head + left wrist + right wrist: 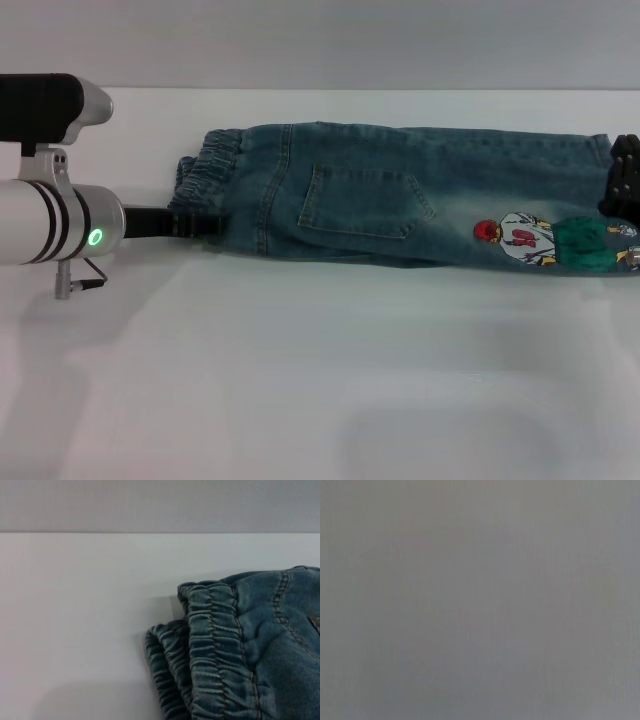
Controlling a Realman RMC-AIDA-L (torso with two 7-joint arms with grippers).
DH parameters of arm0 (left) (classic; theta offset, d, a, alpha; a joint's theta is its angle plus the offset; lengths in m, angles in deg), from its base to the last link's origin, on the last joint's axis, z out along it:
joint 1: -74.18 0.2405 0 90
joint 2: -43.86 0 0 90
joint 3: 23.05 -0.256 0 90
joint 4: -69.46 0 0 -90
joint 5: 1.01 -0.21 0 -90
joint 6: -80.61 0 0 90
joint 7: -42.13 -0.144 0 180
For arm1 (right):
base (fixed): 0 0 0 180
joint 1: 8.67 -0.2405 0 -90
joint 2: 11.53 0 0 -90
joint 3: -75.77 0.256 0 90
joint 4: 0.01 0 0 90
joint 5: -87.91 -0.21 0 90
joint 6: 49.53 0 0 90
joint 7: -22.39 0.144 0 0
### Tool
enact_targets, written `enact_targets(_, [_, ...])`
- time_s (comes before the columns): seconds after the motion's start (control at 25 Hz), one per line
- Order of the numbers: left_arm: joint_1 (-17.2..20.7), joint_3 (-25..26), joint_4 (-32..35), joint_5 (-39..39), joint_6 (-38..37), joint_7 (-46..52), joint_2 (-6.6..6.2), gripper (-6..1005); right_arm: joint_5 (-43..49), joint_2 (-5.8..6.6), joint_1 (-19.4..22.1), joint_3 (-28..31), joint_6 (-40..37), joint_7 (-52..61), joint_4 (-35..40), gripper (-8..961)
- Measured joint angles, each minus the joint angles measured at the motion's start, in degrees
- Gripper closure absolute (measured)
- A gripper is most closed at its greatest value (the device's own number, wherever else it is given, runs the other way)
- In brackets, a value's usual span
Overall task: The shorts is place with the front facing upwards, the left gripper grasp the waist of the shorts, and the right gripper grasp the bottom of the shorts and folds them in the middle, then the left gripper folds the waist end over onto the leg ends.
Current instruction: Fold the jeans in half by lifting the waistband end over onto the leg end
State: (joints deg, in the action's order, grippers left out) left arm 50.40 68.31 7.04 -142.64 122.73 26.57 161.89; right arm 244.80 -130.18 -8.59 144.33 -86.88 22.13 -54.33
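The shorts (pixel 400 195) lie folded lengthwise on the white tabletop (pixel 300 380), waist (pixel 205 175) toward nine o'clock, leg ends (pixel 600 200) toward three; the left end effector (pixel 190 224) reaches into the waist, the right end effector (pixel 622 185) sits at the hems; whether either is apart or clamped cannot be told.

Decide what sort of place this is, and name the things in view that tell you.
Probably a lab or test bench set up for robot garment folding, not a home. A bare white table before a plain grey wall holds only blue denim shorts, with the left gripper at the waist and the right gripper by the leg ends.
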Motion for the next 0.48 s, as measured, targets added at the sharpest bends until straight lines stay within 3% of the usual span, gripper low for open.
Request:
enact_targets(0.44, [0.71, -0.06, -1.41, 1.30, -0.62, -0.12, -0.04, 250, 0.00, 0.00, 0.04, 0.00, 0.00, 0.00, 0.00, 953])
enact_targets(0.48, [0.71, -0.06, -1.41, 1.30, -0.62, -0.12, -0.04, 290, 0.00, 0.00, 0.10, 0.00, 0.00, 0.00, 0.00, 953])
